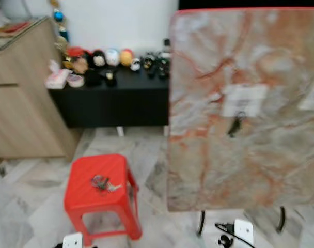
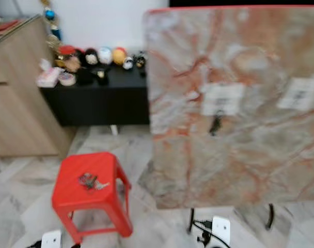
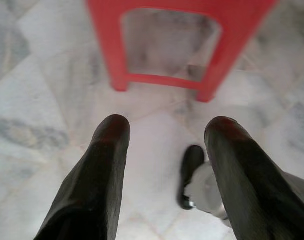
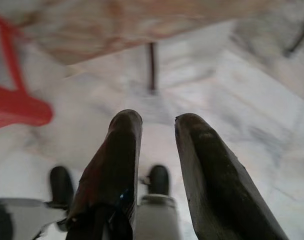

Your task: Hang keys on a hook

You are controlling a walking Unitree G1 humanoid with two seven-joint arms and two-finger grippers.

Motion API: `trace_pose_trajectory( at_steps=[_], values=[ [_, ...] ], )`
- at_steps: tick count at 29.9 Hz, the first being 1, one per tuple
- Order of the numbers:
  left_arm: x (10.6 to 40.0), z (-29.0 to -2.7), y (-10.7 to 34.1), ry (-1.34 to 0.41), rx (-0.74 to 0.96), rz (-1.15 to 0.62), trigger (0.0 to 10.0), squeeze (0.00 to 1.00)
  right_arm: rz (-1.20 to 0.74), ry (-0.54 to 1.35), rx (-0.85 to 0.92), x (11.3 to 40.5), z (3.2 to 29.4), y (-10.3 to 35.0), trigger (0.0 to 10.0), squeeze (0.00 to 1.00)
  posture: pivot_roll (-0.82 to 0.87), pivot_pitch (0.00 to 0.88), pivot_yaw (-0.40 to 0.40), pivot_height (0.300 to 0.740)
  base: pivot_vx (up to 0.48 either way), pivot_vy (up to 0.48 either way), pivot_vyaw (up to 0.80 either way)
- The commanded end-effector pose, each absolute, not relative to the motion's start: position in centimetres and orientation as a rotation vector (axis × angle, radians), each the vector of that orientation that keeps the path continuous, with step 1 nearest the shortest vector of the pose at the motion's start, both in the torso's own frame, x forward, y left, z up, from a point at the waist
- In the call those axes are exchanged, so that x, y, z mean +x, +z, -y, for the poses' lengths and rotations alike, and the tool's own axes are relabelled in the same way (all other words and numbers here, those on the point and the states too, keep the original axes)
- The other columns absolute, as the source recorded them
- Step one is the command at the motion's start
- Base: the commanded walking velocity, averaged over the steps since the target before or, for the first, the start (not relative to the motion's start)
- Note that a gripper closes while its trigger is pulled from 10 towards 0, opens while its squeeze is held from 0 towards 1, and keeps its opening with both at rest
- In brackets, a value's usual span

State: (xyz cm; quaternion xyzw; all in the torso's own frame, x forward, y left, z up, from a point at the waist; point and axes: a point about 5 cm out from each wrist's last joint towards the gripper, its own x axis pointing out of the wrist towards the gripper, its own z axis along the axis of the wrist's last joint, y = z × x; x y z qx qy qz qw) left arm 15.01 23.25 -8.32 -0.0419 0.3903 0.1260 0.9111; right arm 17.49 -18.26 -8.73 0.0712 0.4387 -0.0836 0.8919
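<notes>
On my far left I see a light wood cabinet (image 1: 20, 98) against the white wall. Beside it stands a low black bench (image 1: 113, 101) carrying a row of small figurines (image 1: 103, 59) and a pink packet (image 1: 57, 79) at its left end; the picture is soft and I cannot identify them more closely.

In front of these, on the grey-veined marble floor (image 1: 22, 206), stands a red plastic stool (image 1: 101, 194). The keys (image 1: 103, 183) lie flat on the middle of its seat.

To the right of the stool an upright panel (image 1: 250, 108) with a red-veined marble pattern stands on thin black legs. Two pale labels are stuck to its face, and a small dark hook (image 1: 235, 124) hangs just below the left one. The panel is close to the stool's right side.

Left end effector (image 3: 164, 150): hanging low, fingers spread wide, holding nothing. The wrist view looks down at the floor, with the stool's legs ahead of the fingertips. The keys are above and forward of it, well apart.

Right end effector (image 4: 159, 145): also low over the floor, fingers narrowly parted, holding nothing, near the panel's leg and well below the hook.
</notes>
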Motion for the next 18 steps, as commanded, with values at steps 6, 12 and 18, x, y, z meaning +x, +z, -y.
trace_pose_trajectory(
  at_steps=[6, 12, 18],
  values=[
    [14.69, -23.33, -8.52, 0.251, -0.081, -0.834, 10.0, 0.00, -0.931, -0.152, 0.152, 17.22, 17.72, -8.93, 10.0, 0.00, 0.08, 0.000, 0.014, 0.740, 0.000, 0.480, 0.00],
    [14.49, -23.30, -8.63, 0.254, -0.084, -0.843, 10.0, 0.00, -0.931, -0.134, 0.141, 17.38, 17.65, -8.88, 10.0, 0.00, 0.08, 0.000, 0.012, 0.740, 0.000, 0.480, 0.00],
    [14.30, -23.22, -8.74, 0.256, -0.090, -0.851, 10.0, 0.00, -0.924, -0.141, 0.145, 17.74, 17.79, -8.71, 10.0, 0.00, 0.08, 0.000, 0.011, 0.740, 0.000, 0.480, 0.00]
  ],
)
